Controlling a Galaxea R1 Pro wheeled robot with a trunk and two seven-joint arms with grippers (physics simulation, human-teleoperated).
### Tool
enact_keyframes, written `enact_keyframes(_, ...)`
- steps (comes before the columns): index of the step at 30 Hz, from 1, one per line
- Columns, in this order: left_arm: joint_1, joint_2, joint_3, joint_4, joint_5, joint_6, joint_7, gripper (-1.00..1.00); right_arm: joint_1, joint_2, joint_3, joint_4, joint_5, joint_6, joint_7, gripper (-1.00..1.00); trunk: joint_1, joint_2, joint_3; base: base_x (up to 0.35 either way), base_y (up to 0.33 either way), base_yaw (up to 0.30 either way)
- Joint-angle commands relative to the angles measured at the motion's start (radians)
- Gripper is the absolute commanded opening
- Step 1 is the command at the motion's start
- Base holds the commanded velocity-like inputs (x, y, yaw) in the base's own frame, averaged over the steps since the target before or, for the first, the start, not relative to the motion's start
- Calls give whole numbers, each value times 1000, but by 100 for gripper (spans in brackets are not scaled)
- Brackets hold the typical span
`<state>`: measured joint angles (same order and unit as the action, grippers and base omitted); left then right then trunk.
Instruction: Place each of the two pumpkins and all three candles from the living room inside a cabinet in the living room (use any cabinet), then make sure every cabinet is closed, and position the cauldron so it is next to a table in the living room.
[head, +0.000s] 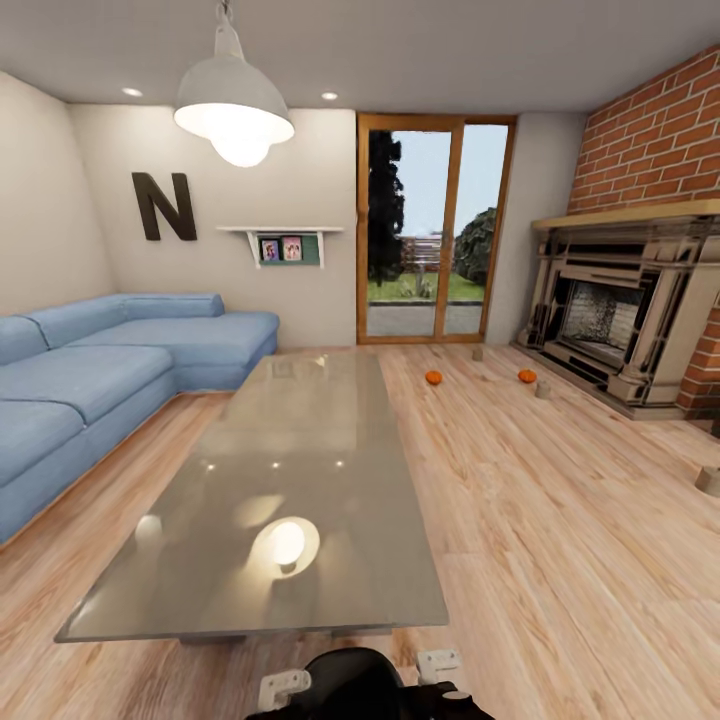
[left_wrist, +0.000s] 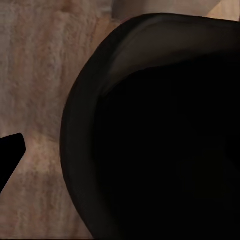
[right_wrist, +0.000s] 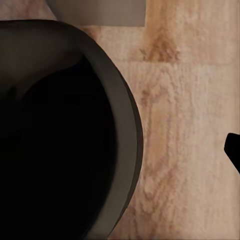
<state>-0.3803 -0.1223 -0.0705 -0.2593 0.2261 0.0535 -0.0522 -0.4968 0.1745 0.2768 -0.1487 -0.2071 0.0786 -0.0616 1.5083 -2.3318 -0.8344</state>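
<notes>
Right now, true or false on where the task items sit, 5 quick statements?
1. Both pumpkins are on the floor. True.
2. A candle stands on the glass table. False: it is on the floor by the right pumpkin, near the fireplace.
3. The cauldron is at the table's near end. True: its rim shows below the table edge.
4. The pumpkins lie on the sofa. False: they are on the floor across the room from it.
5. The cauldron is held above bare wood floor. True, per both wrist views.
</notes>
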Motion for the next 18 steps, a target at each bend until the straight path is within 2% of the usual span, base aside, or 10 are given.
enact_keyframes(1, 0, 2, 2, 0, 29, 8, 1, 100, 0, 0, 9, -2, -9, 5, -6, 100, -4, 7, 2, 0, 0, 0)
enact_keyframes(3, 0, 4, 11, 4, 64, 11, 3, 100, -1, 0, 9, -2, -9, 5, -6, 100, -12, 21, 8, 0, 0, 0)
enact_keyframes(5, 0, 4, 15, 7, 80, 12, 4, 100, -1, 0, 9, -2, -9, 5, -6, 100, -19, 35, 15, 0, 0, 0)
enact_keyframes(15, 0, 6, 11, 9, 88, 12, 4, 100, -1, 0, 9, -2, -9, 4, -6, 100, -58, 105, 46, 0, 0, 0)
enact_keyframes(18, 0, 6, 10, 9, 89, 12, 2, 100, -1, 0, 9, -2, -9, 4, -6, 100, -69, 126, 55, -156, 0, 0)
